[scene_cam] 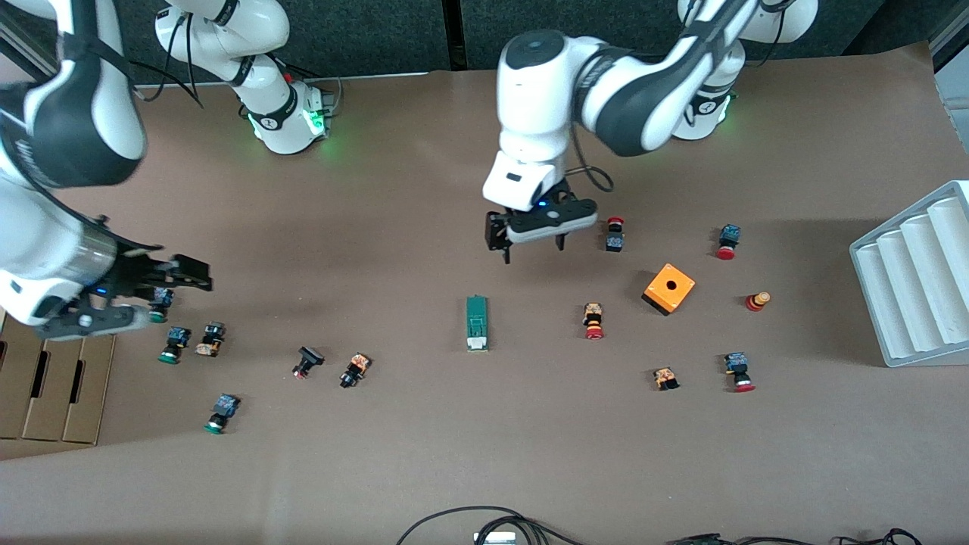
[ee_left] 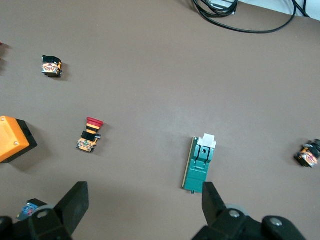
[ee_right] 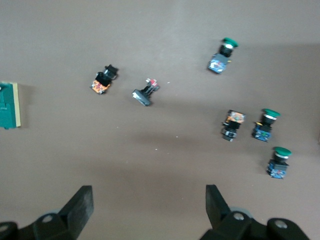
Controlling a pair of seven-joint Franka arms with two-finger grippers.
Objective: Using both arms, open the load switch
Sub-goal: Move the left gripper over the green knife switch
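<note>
Load switch point(scene_cam: 476, 323) lies flat mid-table, untouched; left gripper point(scene_cam: 534, 246) hovers over bare table just short of it, jaws spread; right gripper point(scene_cam: 163, 291) over green-cap buttons point(scene_cam: 172, 344), jaws spread; risk: 1-arm grab skids the block w/o 2nd arm bracing.

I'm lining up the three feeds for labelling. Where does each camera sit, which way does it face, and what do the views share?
Front view: high across the table, facing both arms; left gripper open above the table farther than the load switch, right gripper open over green-capped buttons.
Left wrist view: on the left wrist, looking down; the load switch is just beyond its right fingertip, the orange cube at the left edge.
Right wrist view: on the right wrist, looking down past its fingers at the buttons.
Shared: all three show the load switch.
</note>
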